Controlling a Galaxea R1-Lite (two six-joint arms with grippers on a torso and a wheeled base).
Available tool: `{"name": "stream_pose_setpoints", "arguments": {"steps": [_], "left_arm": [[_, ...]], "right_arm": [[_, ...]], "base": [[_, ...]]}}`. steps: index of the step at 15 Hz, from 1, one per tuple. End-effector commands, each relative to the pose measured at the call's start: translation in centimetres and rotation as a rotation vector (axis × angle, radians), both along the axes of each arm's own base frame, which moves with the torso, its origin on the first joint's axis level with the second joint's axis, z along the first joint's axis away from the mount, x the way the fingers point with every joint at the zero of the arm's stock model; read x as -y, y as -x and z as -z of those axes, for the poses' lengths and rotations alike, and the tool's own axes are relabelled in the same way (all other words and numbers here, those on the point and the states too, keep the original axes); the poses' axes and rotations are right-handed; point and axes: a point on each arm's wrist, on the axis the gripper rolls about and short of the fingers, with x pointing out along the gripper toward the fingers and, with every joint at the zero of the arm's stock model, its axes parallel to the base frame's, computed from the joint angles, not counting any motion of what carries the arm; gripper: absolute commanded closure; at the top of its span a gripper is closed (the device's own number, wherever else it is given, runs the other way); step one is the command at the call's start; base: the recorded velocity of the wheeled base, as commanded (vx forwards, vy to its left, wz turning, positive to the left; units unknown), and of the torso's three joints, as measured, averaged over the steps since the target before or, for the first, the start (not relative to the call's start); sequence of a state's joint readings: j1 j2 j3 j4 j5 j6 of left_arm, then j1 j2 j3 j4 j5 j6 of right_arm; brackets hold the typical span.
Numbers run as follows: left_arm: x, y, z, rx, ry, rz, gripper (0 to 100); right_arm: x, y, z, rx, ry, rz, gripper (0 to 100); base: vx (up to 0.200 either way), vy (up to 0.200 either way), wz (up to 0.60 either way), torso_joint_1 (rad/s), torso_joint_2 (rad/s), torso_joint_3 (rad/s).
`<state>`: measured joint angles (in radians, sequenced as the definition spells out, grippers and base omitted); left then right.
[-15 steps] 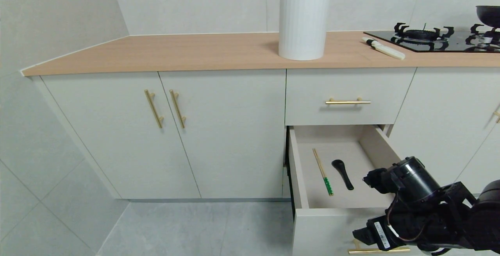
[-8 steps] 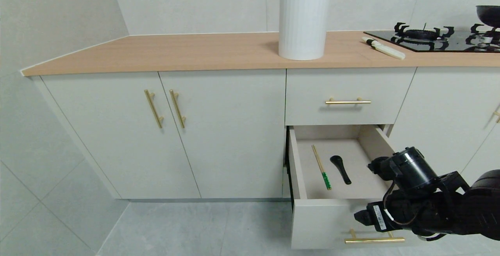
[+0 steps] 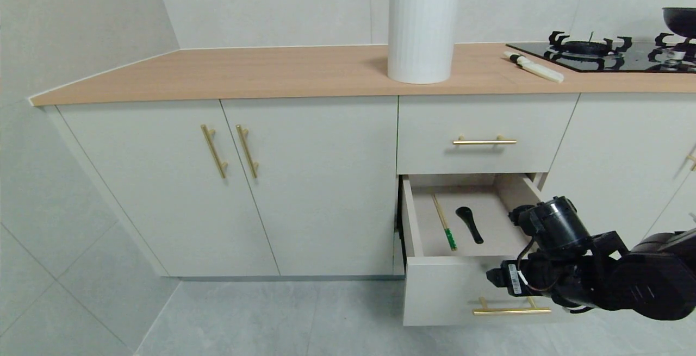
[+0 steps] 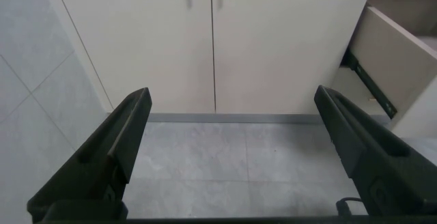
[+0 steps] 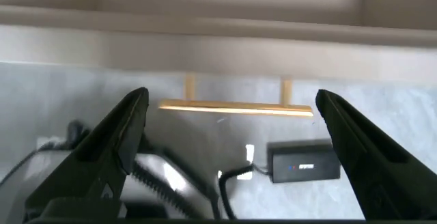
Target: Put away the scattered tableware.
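Note:
The lower drawer [image 3: 446,291] stands partly open, with a pair of chopsticks [image 3: 443,221] with green ends and a black spoon [image 3: 468,223] lying side by side inside. My right gripper [image 5: 232,104] is open, its fingers spread wide and level with the drawer's gold handle [image 5: 235,106], holding nothing. In the head view my right arm [image 3: 549,280] is up against the drawer front, just above the handle [image 3: 511,310]. My left gripper [image 4: 232,108] is open and empty, low over the floor facing the cabinet doors [image 4: 205,39].
A white ribbed canister [image 3: 421,29] and a white knife [image 3: 533,67] sit on the wooden countertop, beside a black gas hob [image 3: 603,51]. A shut upper drawer [image 3: 484,136] lies above the open one. Grey floor tiles [image 3: 244,318] spread left of the drawer.
The drawer has slid inward toward the cabinet, showing less of its inside. My right arm has moved with it, toward the cabinet.

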<state>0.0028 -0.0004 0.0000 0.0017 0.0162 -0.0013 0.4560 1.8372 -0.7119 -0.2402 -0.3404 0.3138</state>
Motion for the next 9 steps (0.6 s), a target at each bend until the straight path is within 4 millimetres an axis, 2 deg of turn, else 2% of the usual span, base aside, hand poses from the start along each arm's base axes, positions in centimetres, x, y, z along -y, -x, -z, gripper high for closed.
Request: {"name": "stream_pose_setpoints", "arguments": {"steps": [1, 5, 9], "left_arm": [[0.0, 0.0, 0.0, 0.000, 0.000, -0.001, 0], [0.0, 0.0, 0.0, 0.000, 0.002, -0.001, 0], [0.0, 0.0, 0.0, 0.000, 0.000, -0.001, 0]], "right_arm": [[-0.1, -1.2, 0.9, -0.009, 0.008, 0.016, 0], [-1.1, -5.2, 1.1, 0.091, -0.034, 0.035, 0], [-1.6, -8.1, 1.4, 0.128, -0.047, 0.051, 0]], "base": [[0.000, 0.000, 0.00, 0.000, 0.00, 0.000], [0.000, 0.000, 0.00, 0.000, 0.00, 0.000], [0.000, 0.000, 0.00, 0.000, 0.00, 0.000]]}}
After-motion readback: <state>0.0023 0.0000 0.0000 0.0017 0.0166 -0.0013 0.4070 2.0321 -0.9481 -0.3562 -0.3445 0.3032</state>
